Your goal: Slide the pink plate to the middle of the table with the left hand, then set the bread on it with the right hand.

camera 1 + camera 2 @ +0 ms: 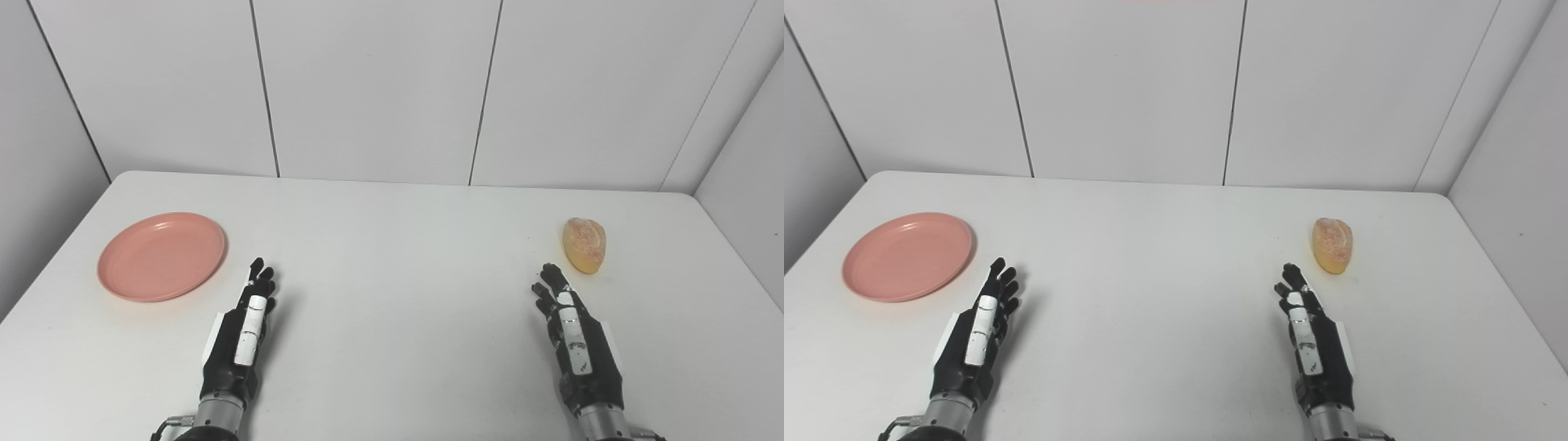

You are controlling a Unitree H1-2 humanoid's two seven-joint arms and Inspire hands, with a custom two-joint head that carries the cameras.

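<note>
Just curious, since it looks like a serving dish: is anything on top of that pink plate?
Nothing lies on the pink plate; its whole top is bare. The bread sits apart on the table. What lies beneath the plate is hidden.

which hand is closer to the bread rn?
Right. The right hand sits just short of the bread, not touching; the left hand is far across the table, beside the pink plate.

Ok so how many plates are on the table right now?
1. The pink plate sits on the left side of the table, just beyond and left of the open left hand. Nothing on the table could hide another.
</note>
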